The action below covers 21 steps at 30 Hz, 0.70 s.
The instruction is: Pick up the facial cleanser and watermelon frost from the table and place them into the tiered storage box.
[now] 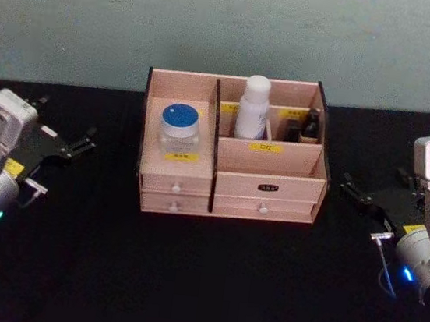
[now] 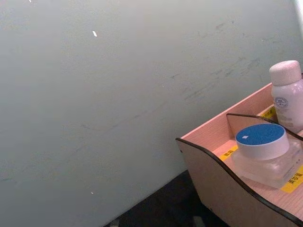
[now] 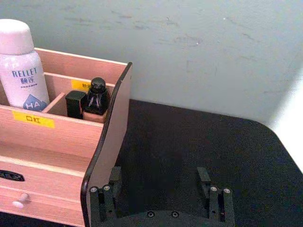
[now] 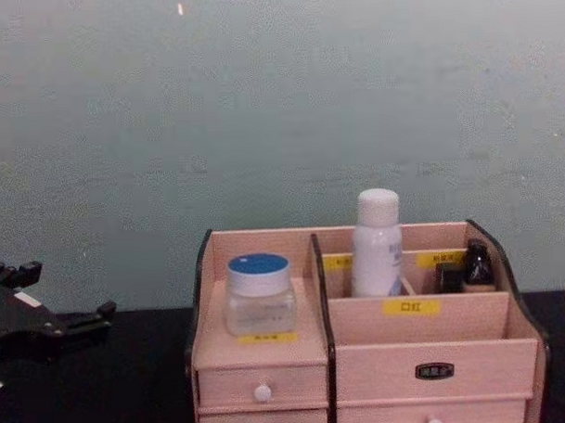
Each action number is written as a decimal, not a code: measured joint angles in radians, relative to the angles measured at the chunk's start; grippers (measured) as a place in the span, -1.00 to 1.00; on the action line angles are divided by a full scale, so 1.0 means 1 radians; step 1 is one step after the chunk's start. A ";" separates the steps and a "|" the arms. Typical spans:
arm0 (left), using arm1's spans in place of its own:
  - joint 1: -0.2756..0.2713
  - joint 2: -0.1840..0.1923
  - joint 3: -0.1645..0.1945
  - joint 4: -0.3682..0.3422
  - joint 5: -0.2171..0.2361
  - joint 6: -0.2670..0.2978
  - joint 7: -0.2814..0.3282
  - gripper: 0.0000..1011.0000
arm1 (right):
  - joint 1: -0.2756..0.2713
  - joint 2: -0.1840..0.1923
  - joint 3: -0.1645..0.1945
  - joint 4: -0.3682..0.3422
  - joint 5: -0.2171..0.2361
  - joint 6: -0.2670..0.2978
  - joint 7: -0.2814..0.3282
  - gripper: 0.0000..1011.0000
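1. Black desk [image 1: 207,286] surface carries everything; bare cloth lies between the robot and the tiered storage box [image 1: 270,161].
2. Left pincer [image 1: 84,142] sits at the left edge of the head view, low over the desk and well apart from the box, tips pointing toward it. Jaws look spread, nothing between them. In the chest view it enters from the lower left [image 4: 64,321].
3. Right pincer [image 1: 354,190] sits at the right side, level with the box's drawers, clear of the side panel. Right wrist view shows its two fingers [image 3: 214,198] standing apart, empty, with the dark-edged panel just beside one of them.
4. Box stands at desk centre, against the back edge, drawers facing the robot. Two rows of white-knobbed drawers [image 4: 262,392] form the front.
5. Left compartment, above the drawers: a clear jar with a blue lid [image 1: 180,129], upright, on a yellow label.
6. Right section, rear tier: a white bottle [image 1: 252,108] stands upright in the left cell, lettered "RELLET" in the right wrist view.
7. Rear right cell: a small dark bottle [image 3: 97,97] upright, touching a black block [image 3: 75,104] beside it.
8. Front right tier, behind the yellow label [image 4: 411,307]: empty.
9. Grey-green wall [image 4: 279,109] rises behind the desk.
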 joint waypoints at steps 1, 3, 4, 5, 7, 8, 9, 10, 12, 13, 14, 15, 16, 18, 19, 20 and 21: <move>0.000 0.000 0.000 0.000 0.000 0.000 0.000 0.98 | 0.000 0.000 0.000 0.000 0.000 0.000 0.000 0.98; 0.000 0.000 0.000 0.000 0.000 0.000 0.000 0.98 | 0.000 0.000 0.000 -0.001 0.000 -0.001 0.000 0.98; 0.000 0.000 0.000 0.000 0.000 0.000 0.000 0.98 | 0.000 0.000 0.000 -0.001 0.000 -0.002 -0.001 0.98; 0.000 0.000 0.000 0.000 0.000 0.000 0.000 0.98 | 0.000 0.001 0.000 -0.001 0.000 -0.002 -0.001 0.98; 0.000 0.000 0.000 0.000 0.000 0.000 0.000 0.98 | 0.000 0.001 -0.001 -0.001 0.000 -0.003 -0.001 0.98; 0.000 0.000 0.000 0.000 0.000 0.000 0.000 0.98 | -0.001 0.001 -0.001 -0.001 0.000 -0.003 -0.001 0.98; 0.000 0.000 0.000 0.000 0.000 0.000 0.000 0.98 | -0.001 0.001 -0.001 -0.002 0.000 -0.003 -0.001 0.98; 0.000 0.000 0.000 0.000 0.000 0.000 0.000 0.98 | -0.001 0.001 -0.001 -0.002 0.000 -0.003 -0.001 0.98; 0.000 0.000 0.000 0.000 0.000 0.000 0.000 0.98 | -0.001 0.001 -0.001 -0.002 0.000 -0.004 -0.001 0.98; 0.000 0.000 0.000 0.000 0.000 0.000 0.000 0.98 | -0.001 0.001 -0.001 -0.002 0.000 -0.004 -0.002 0.98; 0.000 0.000 0.000 0.000 0.000 0.000 0.000 0.98 | -0.001 0.001 -0.001 -0.002 0.000 -0.004 -0.002 0.98; 0.000 0.000 0.000 0.000 0.000 0.000 0.000 0.98 | -0.001 0.001 -0.001 -0.002 0.000 -0.004 -0.002 0.98; 0.000 0.000 0.000 0.000 0.000 0.000 0.000 0.98 | -0.001 0.001 -0.001 -0.002 0.000 -0.004 -0.002 0.98; 0.000 0.000 0.000 0.000 0.000 0.000 0.000 0.98 | -0.001 0.002 -0.001 -0.002 0.000 -0.005 -0.002 0.98; 0.000 0.000 0.000 0.000 0.000 0.000 0.000 0.98 | -0.001 0.002 -0.001 -0.002 0.000 -0.005 -0.002 0.98; 0.000 0.000 0.000 0.000 0.000 0.000 0.000 0.98 | -0.001 0.002 -0.001 -0.002 0.000 -0.005 -0.003 0.98; 0.000 0.000 0.000 0.000 0.000 0.000 0.000 0.98 | -0.001 0.002 -0.001 -0.002 0.000 -0.005 -0.003 0.98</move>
